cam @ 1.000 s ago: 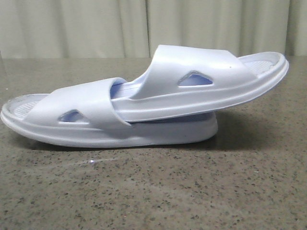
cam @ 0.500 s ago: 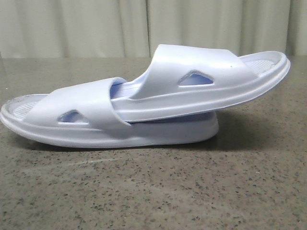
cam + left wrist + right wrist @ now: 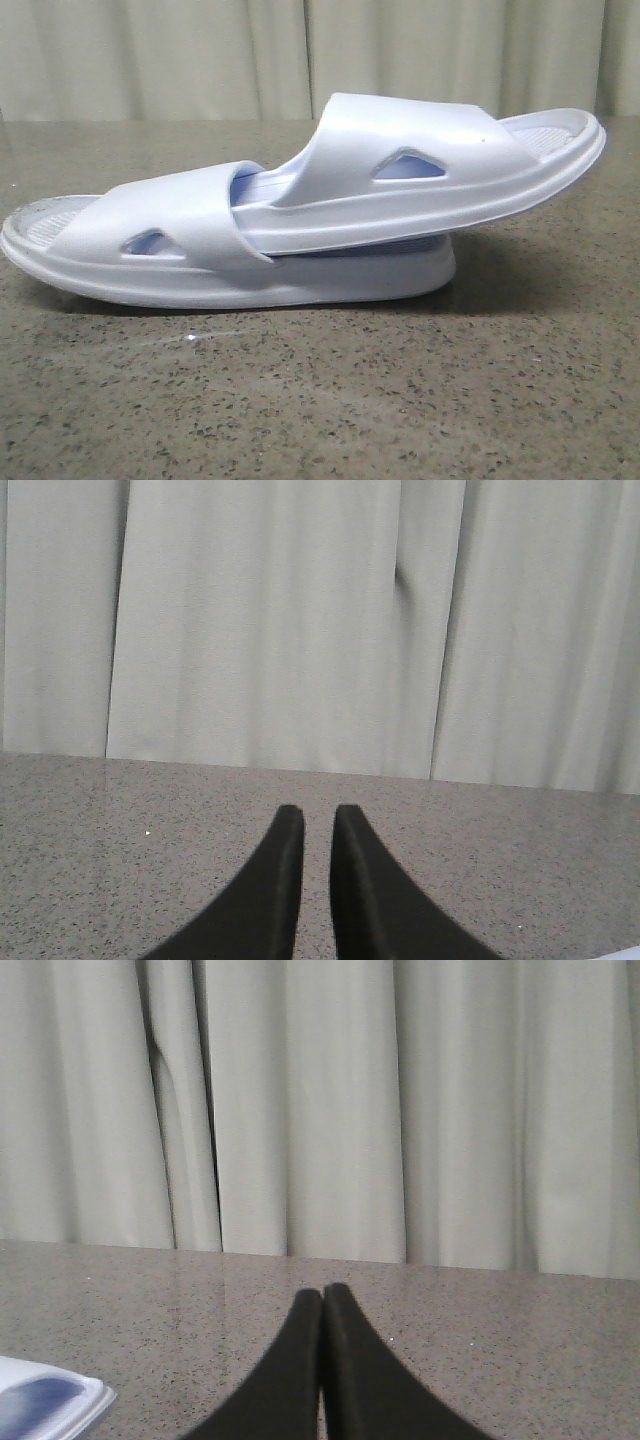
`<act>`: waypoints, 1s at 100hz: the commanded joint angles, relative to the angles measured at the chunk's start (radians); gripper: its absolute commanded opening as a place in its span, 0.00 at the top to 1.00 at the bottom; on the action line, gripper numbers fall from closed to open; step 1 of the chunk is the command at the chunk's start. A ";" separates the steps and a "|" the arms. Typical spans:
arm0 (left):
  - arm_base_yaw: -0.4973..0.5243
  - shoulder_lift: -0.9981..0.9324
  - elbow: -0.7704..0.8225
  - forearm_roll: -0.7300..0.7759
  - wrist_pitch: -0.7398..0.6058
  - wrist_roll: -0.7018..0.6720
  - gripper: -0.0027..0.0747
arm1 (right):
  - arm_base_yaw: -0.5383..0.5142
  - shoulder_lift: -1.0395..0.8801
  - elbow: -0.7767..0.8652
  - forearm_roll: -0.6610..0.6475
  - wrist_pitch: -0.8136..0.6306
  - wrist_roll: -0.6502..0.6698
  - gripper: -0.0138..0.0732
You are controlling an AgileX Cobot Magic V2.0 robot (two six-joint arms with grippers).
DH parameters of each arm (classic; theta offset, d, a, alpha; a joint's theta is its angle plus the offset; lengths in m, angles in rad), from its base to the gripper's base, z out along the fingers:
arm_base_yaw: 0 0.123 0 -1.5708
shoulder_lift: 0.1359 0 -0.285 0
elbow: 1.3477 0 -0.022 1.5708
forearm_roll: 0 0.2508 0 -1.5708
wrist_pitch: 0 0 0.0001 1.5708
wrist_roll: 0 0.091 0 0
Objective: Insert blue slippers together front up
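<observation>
The two blue slippers lie nested on the table in the front view. The lower slipper (image 3: 180,225) rests flat with its toe to the left. The upper slipper (image 3: 420,135) has its heel end tucked under the lower one's strap, and its toe is raised to the right. Neither gripper shows in the front view. In the left wrist view my left gripper (image 3: 318,815) hovers over bare table with a narrow gap between its fingers and nothing in it. My right gripper (image 3: 322,1292) has its fingers pressed together, empty. A pale slipper edge (image 3: 45,1405) shows beside it.
The speckled grey stone table (image 3: 320,400) stretches in front of the slippers and around them. A pale pleated curtain (image 3: 200,50) hangs along the table's far edge in all views.
The nested pair has shifted a few pixels to the right. Nothing else differs.
</observation>
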 commanded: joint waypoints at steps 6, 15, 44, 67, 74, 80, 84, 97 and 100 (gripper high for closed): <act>-0.005 0.011 -0.024 -0.018 0.006 -0.002 0.94 | -0.003 0.008 -0.027 -0.007 -0.039 -0.017 0.96; -0.005 0.011 -0.024 -0.018 0.008 -0.002 0.94 | -0.003 0.008 -0.027 -0.007 -0.039 -0.017 0.96; -0.005 0.011 -0.024 -0.018 0.008 -0.002 0.94 | -0.003 0.008 -0.027 -0.007 -0.039 -0.017 0.96; -0.005 0.011 -0.024 -0.018 0.008 -0.002 0.94 | -0.003 0.008 -0.027 -0.007 -0.039 -0.017 0.96; -0.005 0.011 -0.018 -0.018 0.008 -0.002 0.94 | -0.003 0.008 -0.027 -0.007 -0.039 -0.017 0.96; -0.005 0.011 -0.004 -0.018 0.008 -0.002 0.94 | -0.003 0.008 -0.027 -0.007 -0.039 -0.017 0.96; -0.005 0.011 0.009 -0.018 0.000 -0.002 0.94 | -0.003 0.008 -0.027 -0.007 -0.039 -0.017 0.96; -0.005 0.011 0.047 0.008 -0.028 -0.002 0.94 | -0.003 0.008 -0.027 -0.007 -0.039 -0.017 0.96; -0.005 0.011 0.051 0.037 -0.031 -0.002 0.94 | -0.003 0.008 -0.027 -0.007 -0.039 -0.017 0.96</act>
